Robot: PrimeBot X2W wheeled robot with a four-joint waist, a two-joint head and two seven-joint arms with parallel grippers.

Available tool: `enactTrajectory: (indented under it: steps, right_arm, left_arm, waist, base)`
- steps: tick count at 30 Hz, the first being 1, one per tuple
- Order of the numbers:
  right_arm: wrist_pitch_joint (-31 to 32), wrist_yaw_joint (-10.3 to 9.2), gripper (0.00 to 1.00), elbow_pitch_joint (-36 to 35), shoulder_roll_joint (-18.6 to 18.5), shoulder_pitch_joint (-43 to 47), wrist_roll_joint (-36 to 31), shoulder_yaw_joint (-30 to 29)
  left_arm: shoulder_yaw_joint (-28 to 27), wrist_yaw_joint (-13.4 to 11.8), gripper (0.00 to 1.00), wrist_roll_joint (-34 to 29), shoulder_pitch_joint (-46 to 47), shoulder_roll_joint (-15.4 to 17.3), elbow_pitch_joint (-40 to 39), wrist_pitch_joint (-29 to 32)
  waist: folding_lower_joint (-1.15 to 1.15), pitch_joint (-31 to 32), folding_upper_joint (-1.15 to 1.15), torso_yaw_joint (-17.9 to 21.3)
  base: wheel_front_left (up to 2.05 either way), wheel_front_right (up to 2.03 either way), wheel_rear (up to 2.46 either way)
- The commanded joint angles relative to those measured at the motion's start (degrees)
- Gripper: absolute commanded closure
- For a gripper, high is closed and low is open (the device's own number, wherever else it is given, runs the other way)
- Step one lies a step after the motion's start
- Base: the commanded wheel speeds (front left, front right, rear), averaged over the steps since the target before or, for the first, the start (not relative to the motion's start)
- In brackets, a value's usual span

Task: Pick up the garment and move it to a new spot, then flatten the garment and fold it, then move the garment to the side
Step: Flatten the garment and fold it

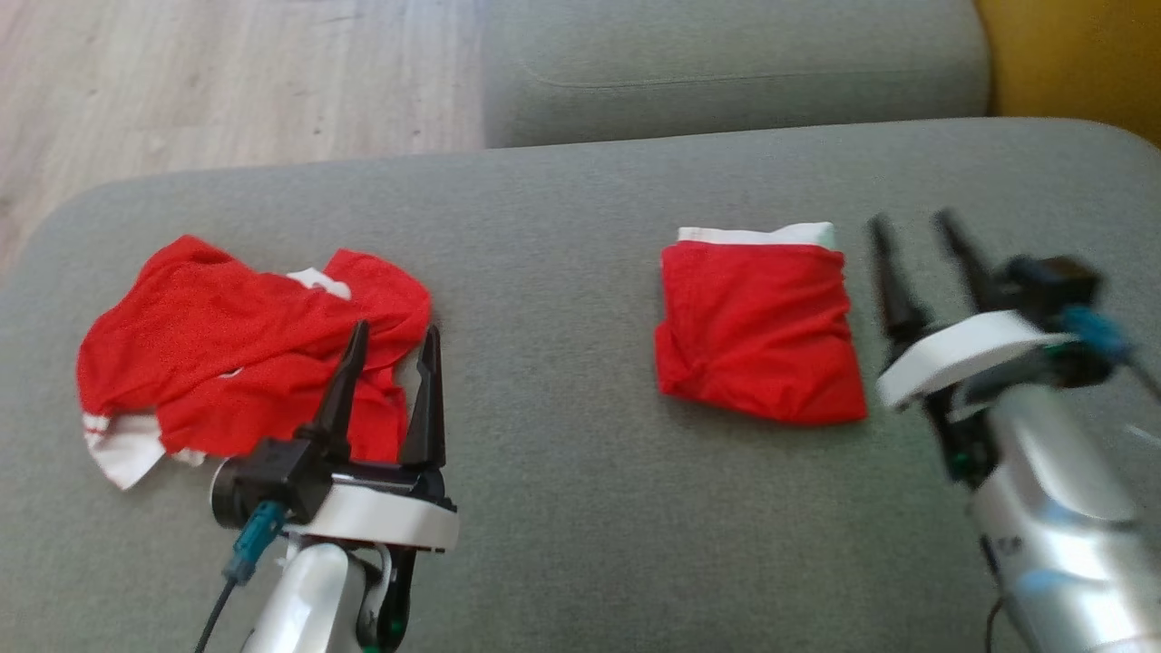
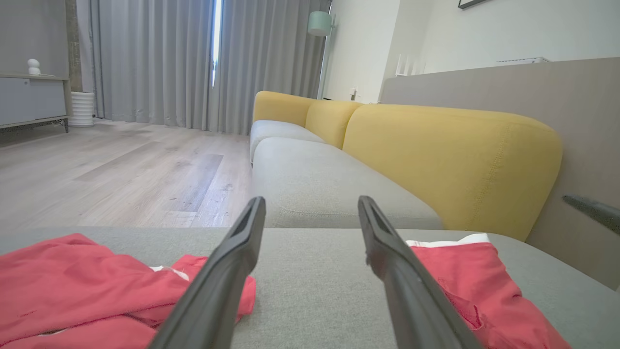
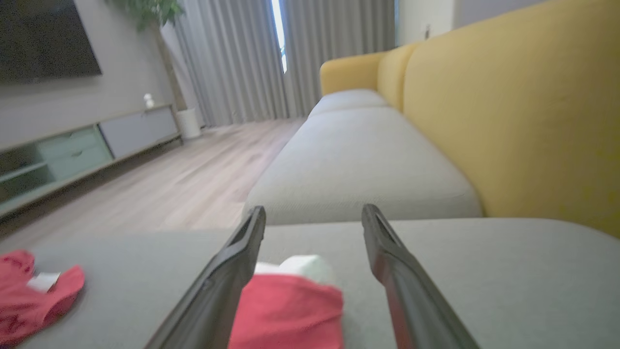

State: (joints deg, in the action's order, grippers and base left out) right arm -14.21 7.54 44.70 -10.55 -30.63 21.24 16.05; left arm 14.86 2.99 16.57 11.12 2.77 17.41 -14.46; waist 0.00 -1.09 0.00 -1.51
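Head view: you are seeing the folded garment [image 1: 757, 331] lying flat on the right of the cushion [image 1: 562, 508], probably set aside as finished; the right gripper [image 1: 910, 219] is hovering just beside it, spread wide and holding nothing; the left gripper [image 1: 396, 328] is gaping empty at the edge of the crumpled garment [image 1: 245, 349].
Left wrist view: the left gripper [image 2: 311, 200] is framing bare cushion between both garments.
Right wrist view: the folded garment [image 3: 290, 310] is lying beneath the parted right gripper [image 3: 314, 210].
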Motion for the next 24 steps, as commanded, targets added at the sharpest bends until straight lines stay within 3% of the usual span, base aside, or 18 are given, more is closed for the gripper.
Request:
enactTrajectory:
  steps: [1, 5, 9, 15, 23, 24]
  right_arm:
    - [-0.72, -0.05, 0.00, -3.76, 0.40, 0.26, -1.16, -1.79]
    - [-0.76, -0.05, 0.00, -14.22, 3.55, 6.89, -5.88, -13.37]
    - [-0.77, -0.05, 0.00, -22.96, 6.71, 14.61, -9.41, -19.64]
    - [-0.78, -0.05, 0.00, -28.26, 7.63, 21.50, -9.33, -20.36]
    - [-0.78, -0.05, 0.00, -29.84, 7.66, 21.36, -8.82, -18.70]
    - [-0.62, -0.05, 0.51, -29.54, 7.66, 20.33, -9.48, -17.93]
  left_arm:
    - [-2.20, 0.05, 0.00, -0.27, 1.00, 0.24, -2.35, -0.54]
    - [-2.68, 0.32, 0.00, -0.59, 0.43, 0.19, -3.49, -0.54]
    - [-3.09, 0.68, 0.00, -0.80, -0.79, 0.15, -4.19, -0.54]
    - [-3.58, 1.00, 0.00, -0.58, -2.88, 0.12, -4.51, -0.54]
    - [-2.55, 1.20, 0.00, -0.72, -2.19, 0.11, -5.34, -0.54]
    - [-2.21, 1.34, 0.00, -0.86, -1.72, 0.11, -5.54, -0.54]
  waist:
    - [0.00, 0.02, 0.00, 0.98]
    - [0.00, -0.09, 0.00, 2.09]
    - [0.00, -0.12, 0.00, 2.60]
    - [0.00, -0.10, 0.00, 2.95]
    - [0.00, -1.94, 0.00, 1.68]
    - [0.00, -3.09, 0.00, 0.99]
  base:
    - [0.00, 0.00, 0.00]
    - [0.00, 0.00, 0.00]
    - [0.00, 0.00, 0.00]
    - [0.00, 0.00, 0.00]
    - [0.00, 0.00, 0.00]
    - [0.00, 0.00, 0.00]
